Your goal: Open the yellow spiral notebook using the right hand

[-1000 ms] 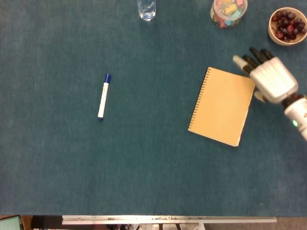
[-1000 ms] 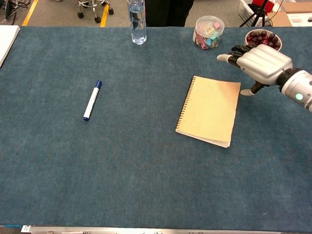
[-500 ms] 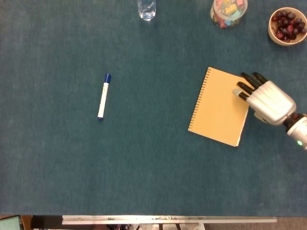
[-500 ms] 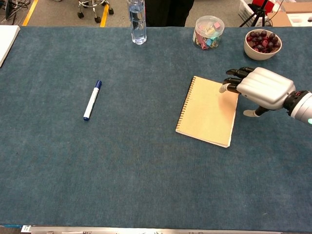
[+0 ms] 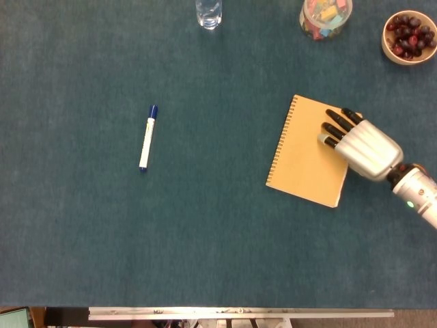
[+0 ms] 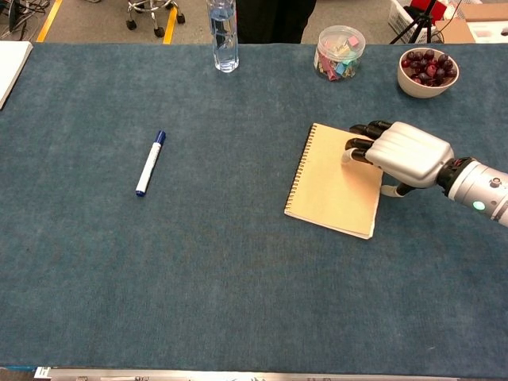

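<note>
Blue-covered table (image 5: 205,239) carries a bowl (image 5: 407,36) of dark red fruit and a clear tub (image 5: 325,17) of coloured clips; right hand (image 5: 360,144) rests fingers spread on the closed yellow spiral notebook (image 5: 307,154), holding nothing.

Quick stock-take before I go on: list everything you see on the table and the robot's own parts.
spiral notebook: one, yellow, closed, right of centre
marker: one, white with blue cap, left of centre
water bottle: one, clear, far edge
clip jar: one, clear, mixed colours inside, far edge right
bowl of dark red fruit: one, beige, far right corner
table: one, blue-green cloth
right hand: one, silver with black fingers, over the notebook's right side
</note>
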{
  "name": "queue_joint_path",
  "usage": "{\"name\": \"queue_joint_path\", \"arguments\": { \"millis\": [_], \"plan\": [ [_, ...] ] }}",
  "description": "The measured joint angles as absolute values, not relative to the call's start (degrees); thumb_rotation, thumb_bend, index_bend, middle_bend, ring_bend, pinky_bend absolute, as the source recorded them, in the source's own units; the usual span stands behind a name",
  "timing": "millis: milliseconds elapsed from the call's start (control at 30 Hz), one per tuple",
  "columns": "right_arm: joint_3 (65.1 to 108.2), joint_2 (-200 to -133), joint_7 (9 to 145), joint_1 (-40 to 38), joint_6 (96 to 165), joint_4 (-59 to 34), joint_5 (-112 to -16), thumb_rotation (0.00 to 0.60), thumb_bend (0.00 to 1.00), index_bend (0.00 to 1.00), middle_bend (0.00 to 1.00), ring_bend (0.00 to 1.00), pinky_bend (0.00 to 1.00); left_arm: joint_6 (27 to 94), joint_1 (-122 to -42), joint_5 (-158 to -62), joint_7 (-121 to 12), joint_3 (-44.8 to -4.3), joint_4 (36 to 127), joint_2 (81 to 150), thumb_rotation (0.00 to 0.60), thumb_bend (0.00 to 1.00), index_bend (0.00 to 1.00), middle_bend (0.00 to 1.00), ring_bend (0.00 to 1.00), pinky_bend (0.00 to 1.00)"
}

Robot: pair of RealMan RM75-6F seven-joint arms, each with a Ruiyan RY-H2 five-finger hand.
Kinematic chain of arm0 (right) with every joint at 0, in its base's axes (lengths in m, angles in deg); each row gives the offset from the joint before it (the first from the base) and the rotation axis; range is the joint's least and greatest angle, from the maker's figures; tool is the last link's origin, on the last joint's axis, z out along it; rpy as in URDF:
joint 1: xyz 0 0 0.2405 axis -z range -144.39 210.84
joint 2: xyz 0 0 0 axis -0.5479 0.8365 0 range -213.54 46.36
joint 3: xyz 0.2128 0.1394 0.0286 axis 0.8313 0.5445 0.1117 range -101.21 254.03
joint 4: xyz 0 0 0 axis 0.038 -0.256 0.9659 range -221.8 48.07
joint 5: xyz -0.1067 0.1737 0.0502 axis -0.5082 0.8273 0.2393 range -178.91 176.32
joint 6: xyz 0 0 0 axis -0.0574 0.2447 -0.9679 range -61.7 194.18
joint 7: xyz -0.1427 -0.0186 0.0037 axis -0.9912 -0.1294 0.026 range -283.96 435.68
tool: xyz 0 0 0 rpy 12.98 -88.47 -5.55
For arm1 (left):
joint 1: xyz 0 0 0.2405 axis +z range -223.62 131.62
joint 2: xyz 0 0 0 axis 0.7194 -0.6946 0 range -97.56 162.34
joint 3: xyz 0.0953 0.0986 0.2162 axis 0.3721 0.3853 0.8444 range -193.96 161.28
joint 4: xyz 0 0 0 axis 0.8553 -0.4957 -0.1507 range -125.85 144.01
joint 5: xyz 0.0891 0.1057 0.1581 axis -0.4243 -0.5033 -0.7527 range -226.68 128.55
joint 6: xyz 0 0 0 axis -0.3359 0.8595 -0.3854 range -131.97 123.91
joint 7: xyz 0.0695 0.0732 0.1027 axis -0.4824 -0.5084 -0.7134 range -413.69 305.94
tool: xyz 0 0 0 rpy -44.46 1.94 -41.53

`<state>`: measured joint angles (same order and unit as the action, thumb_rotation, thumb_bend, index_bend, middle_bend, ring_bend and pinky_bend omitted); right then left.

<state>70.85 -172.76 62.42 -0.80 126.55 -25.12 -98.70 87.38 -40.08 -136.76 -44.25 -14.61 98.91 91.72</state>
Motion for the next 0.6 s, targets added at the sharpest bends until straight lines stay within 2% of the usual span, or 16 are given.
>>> {"name": "queue_joint_path", "arguments": {
  "millis": [300, 600],
  "plan": [
    [70.8, -172.9, 63.0, -1.2, 126.2, -25.0, -98.9, 0.600, 0.31, 0.33, 0.26, 0.09, 0.17, 87.2, -40.1, -136.7, -44.3, -14.6, 98.8, 91.8, 0.600, 0.49, 0.08, 0.11, 0.02, 0.06],
    [70.4, -173.4, 66.3, -1.5, 127.3, -25.6, -100.0, 0.600, 0.38, 0.44, 0.31, 0.14, 0.17, 87.0, -40.0, -136.5, -44.2, -14.6, 98.5, 91.9, 0.600, 0.49, 0.08, 0.11, 0.02, 0.06]
  ]
}}
